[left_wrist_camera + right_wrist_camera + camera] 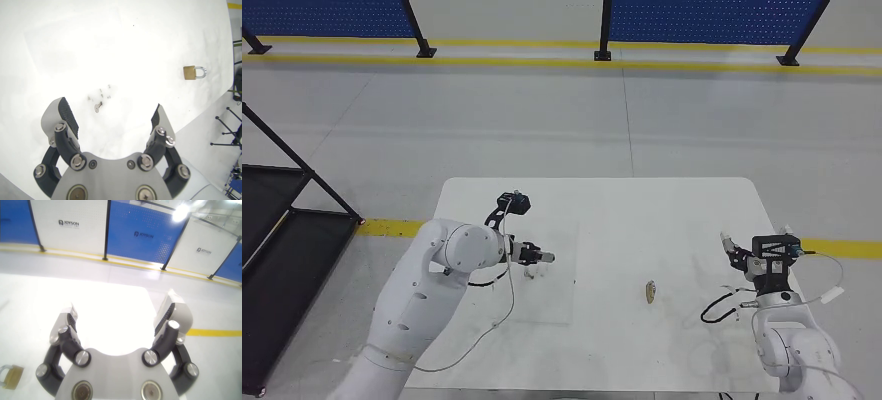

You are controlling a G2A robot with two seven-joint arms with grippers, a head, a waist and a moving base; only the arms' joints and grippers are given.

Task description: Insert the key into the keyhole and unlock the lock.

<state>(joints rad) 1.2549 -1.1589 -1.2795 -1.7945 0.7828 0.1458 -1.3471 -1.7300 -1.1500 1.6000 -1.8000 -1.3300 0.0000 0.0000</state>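
A small silver key [97, 107] lies flat on the white table [642, 215], just ahead of my left gripper [111, 111], whose fingers are spread wide with nothing between them. In the top view that left gripper [540, 256] hovers over the table's left half. A brass padlock [650, 291] with a silver shackle lies on its side near the table's middle front; the left wrist view shows the padlock [189, 72] farther off. My right gripper [122, 311] is open and empty near the table's right edge [730, 246], and the padlock [12, 379] lies off to its side.
A black cable [722, 305] loops on the table beside the right arm. A black metal frame [287, 215] stands on the floor left of the table. Blue barrier panels [712, 20] line the far side of the floor.
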